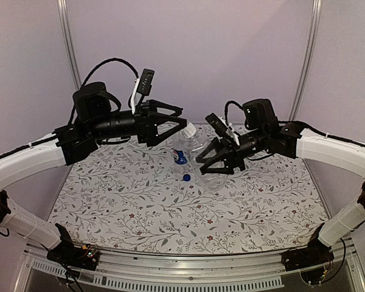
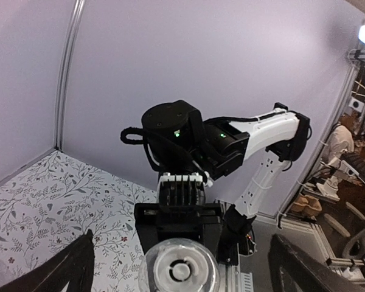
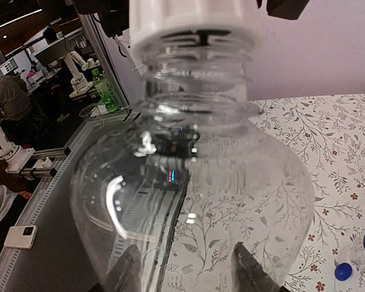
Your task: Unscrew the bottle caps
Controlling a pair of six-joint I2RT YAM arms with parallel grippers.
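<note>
**Left jaws clear of the white cap; right arm braces the bottle.**

Top view: the right gripper (image 1: 212, 165) pinches the short, clear, unlabelled plastic bottle (image 1: 214, 177) at table centre. Its neck tilts toward 11 o'clock, presented to the left gripper (image 1: 184, 119), which is spread wide. A bright blue round plastic cap (image 1: 187, 178) lies loose at 9 o'clock of the bottle. The taller clear bottle with the blue-and-white label band (image 1: 181, 153) is at the cap's 12 o'clock (that one looks done).
Left wrist: the pale white round screw cap (image 2: 179, 267) sits centred between the fingers, touching neither.
Right wrist: the white cap is on the threads and the bottle is see-through, apparently empty.
</note>
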